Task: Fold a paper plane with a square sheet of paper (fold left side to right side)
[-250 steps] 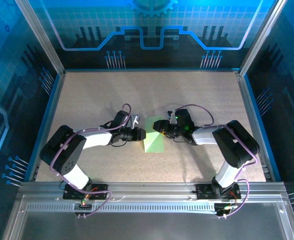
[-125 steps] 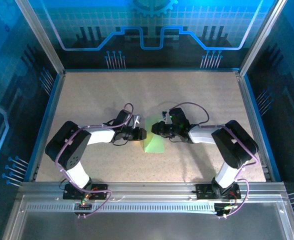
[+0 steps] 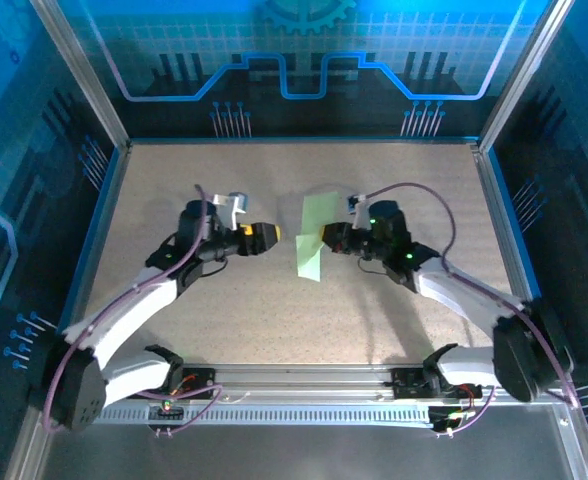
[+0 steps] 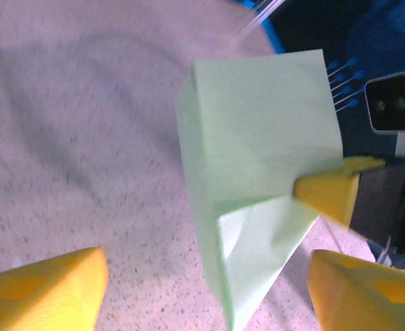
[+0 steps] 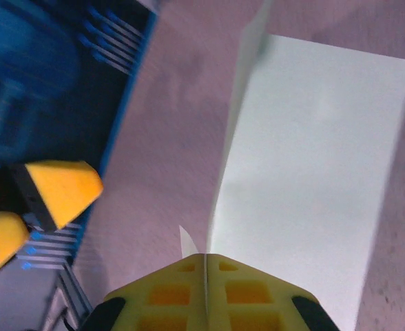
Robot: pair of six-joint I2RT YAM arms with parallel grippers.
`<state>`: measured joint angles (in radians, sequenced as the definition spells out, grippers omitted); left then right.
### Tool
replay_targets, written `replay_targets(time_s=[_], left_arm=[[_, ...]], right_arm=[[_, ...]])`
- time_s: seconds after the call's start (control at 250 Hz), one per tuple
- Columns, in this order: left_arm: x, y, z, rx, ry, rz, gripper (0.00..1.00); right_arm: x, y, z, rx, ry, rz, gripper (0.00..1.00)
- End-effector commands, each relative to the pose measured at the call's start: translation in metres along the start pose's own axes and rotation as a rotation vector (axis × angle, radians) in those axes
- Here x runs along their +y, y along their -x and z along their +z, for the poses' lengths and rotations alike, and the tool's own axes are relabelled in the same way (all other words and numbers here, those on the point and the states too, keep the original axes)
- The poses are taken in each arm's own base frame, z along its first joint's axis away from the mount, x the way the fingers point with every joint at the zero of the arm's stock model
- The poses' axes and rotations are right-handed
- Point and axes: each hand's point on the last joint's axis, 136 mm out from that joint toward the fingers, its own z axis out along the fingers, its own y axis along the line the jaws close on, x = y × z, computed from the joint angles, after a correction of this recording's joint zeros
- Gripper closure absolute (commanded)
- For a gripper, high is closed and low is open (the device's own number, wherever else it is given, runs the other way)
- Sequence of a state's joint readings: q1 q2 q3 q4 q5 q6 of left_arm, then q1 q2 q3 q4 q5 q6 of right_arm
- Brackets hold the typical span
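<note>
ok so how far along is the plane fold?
Done: the sheet of paper looks doubled over into a narrow strip, with a crease along one long edge. In hand: the right gripper is shut on its edge, holding it up clear of the table; the left gripper is open beside it, not touching. Left: no pointed nose or wings yet, so most folding remains.

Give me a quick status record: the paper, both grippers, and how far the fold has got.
paper: pale green sheet, creased, held up clear of the table
right gripper: shut on the sheet's edge
left gripper: open, left of the sheet, not touching it
fold: partly done, no plane shape yet
</note>
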<state>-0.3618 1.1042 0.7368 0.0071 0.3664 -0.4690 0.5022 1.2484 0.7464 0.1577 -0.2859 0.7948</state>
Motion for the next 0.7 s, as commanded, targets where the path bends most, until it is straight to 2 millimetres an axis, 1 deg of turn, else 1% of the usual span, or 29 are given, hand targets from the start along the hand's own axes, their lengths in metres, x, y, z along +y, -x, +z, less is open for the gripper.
replay_targets(time_s=[0.0,0.048,0.112,0.152,0.192,0.26,0.316,0.356,0.432,0.444,0.472,0.619,0.699], left_arm=[[-0.031,0.017,-0.026,-0.026,-0.141,-0.007,0.07],[-0.05,0.026,-0.035,-0.041,-0.235,-0.018,0.0],[-0.076,0.035,-0.044,-0.042,-0.364,-0.035,0.0],[-0.089,0.039,-0.047,-0.035,-0.431,-0.049,0.0],[-0.099,0.043,-0.05,-0.029,-0.488,-0.068,0.0],[-0.107,0.045,-0.048,-0.01,-0.546,-0.094,0.0],[-0.117,0.044,-0.047,0.002,-0.582,-0.082,0.0],[-0.12,0.04,-0.043,0.02,-0.587,-0.073,0.0],[-0.126,0.033,-0.036,0.05,-0.596,-0.06,0.0],[-0.128,0.032,-0.034,0.056,-0.599,-0.061,0.0],[-0.129,0.032,-0.032,0.06,-0.606,-0.064,0.0],[-0.146,0.032,-0.028,0.08,-0.668,-0.059,0.03],[-0.15,0.032,-0.024,0.088,-0.677,-0.054,0.07]], right_arm=[[0.025,0.032,-0.034,-0.12,0.072,-0.054,1.0],[0.039,0.045,-0.049,-0.169,0.114,-0.063,1.0],[0.061,0.058,-0.067,-0.22,0.175,-0.083,1.0],[0.073,0.064,-0.076,-0.239,0.205,-0.095,1.0],[0.085,0.069,-0.083,-0.247,0.233,-0.108,1.0],[0.102,0.073,-0.091,-0.245,0.28,-0.119,1.0],[0.112,0.073,-0.093,-0.235,0.304,-0.122,0.99],[0.117,0.072,-0.092,-0.228,0.318,-0.125,0.99],[0.122,0.067,-0.088,-0.207,0.338,-0.123,0.99],[0.13,0.072,-0.091,-0.219,0.351,-0.132,0.99],[0.133,0.072,-0.091,-0.214,0.36,-0.134,0.99],[0.143,0.065,-0.083,-0.179,0.396,-0.125,0.99],[0.145,0.062,-0.08,-0.17,0.409,-0.116,0.99]])
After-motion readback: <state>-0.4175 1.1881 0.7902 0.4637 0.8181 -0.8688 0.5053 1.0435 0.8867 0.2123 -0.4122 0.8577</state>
